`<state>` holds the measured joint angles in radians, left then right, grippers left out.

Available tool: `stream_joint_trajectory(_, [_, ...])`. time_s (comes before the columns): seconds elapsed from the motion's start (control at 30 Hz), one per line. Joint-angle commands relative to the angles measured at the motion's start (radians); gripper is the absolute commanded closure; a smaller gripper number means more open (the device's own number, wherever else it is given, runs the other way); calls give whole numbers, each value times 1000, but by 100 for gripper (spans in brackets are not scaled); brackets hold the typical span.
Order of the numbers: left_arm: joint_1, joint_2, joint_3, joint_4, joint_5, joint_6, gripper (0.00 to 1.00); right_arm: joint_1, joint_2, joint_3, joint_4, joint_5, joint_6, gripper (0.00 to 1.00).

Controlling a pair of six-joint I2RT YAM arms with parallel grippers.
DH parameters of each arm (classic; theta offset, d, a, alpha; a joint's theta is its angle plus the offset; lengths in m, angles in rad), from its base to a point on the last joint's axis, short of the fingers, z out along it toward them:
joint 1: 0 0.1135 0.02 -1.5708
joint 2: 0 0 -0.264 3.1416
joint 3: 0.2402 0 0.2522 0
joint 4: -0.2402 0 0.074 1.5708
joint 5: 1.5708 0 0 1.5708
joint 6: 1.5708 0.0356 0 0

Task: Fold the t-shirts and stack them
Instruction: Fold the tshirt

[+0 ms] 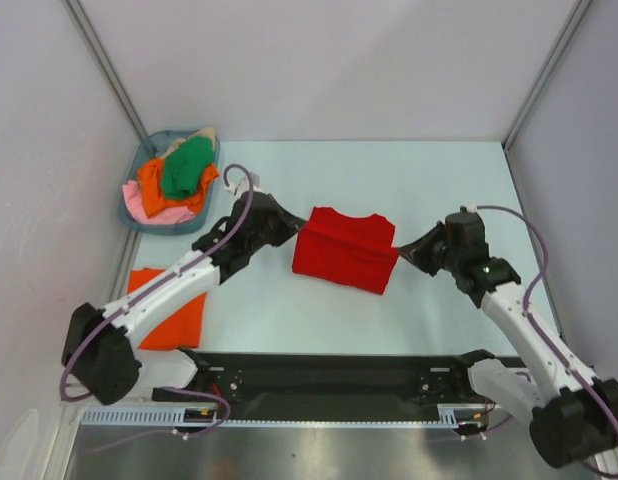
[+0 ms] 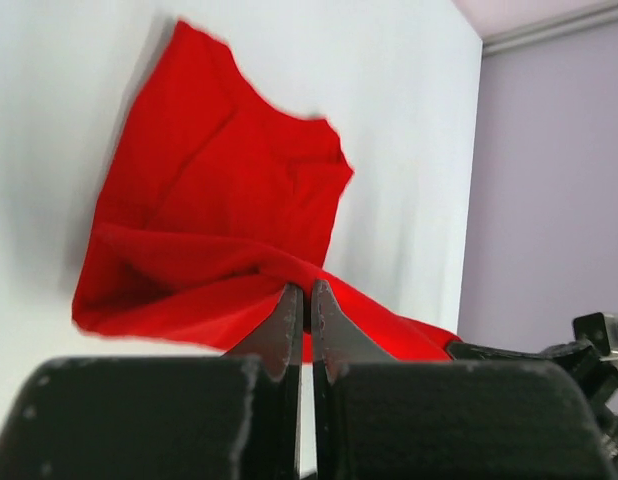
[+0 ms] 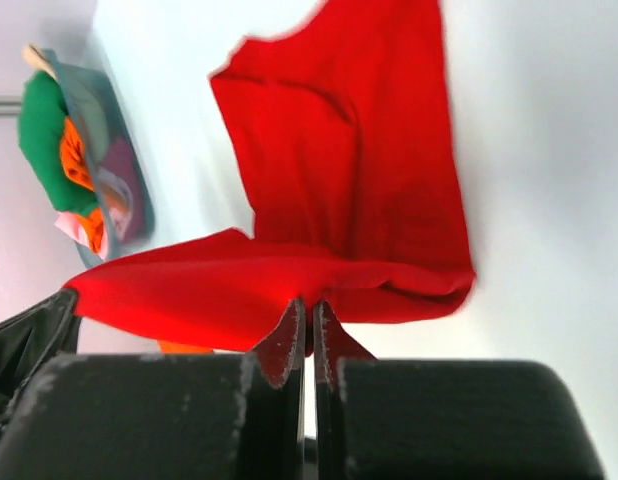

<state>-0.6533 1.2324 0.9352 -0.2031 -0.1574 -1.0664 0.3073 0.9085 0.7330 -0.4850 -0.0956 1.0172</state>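
Both claws are pinched narrow on cloth. The left gripper (image 2: 301,305) has its jaws all but touching, with a bright red short-sleeved cotton t-shirt (image 1: 344,250) nipped between them, and the right gripper (image 3: 309,322) holds the same shirt in the same way.

The red shirt sits mid-table, strung between the two claws. The left claw has its left edge and the right claw its right edge. Its long axis, as held, runs left to right, and the gripped edge forms a raised band from claw to claw. Both wrist views show the rest of the shirt spread on the pale table (image 1: 439,180) beyond that band, on the far side. I judge the coming move to be carrying the held edge across the shirt, so both claws would have to travel together and keep the band taut and level. Neither arm is nearer; they hold it evenly.

A flat orange cloth t-shirt (image 1: 174,310) lies at the near left, partly under the left arm and well apart from the red one. It looks like the start of the stack, and the left arm is the closer one to it.

Counted:
- Red shirt: one.
- Orange shirt on the table: one.
- Blue-grey plastic basket (image 1: 129,212): one, at the far left. It is heaped with green cloth (image 1: 186,168), orange cloth (image 1: 152,190), pink cloth (image 1: 135,205) and beige cloth (image 1: 203,132). That appears to be one garment of each colour, though the heap hides too much to be sure.
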Motion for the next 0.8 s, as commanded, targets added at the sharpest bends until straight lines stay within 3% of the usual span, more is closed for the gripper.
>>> stream_joint_trajectory(0.0, [82, 114, 111, 88, 146, 114, 100, -66, 127, 89, 138, -145, -132, 100])
stream_joint_trajectory(0.2, [167, 364, 299, 102, 291, 155, 100, -140, 320, 180, 226, -202, -158, 100])
stream_joint_trajectory(0.77, [265, 751, 583, 120, 414, 180, 99, -247, 690, 295, 396, -317, -183, 100])
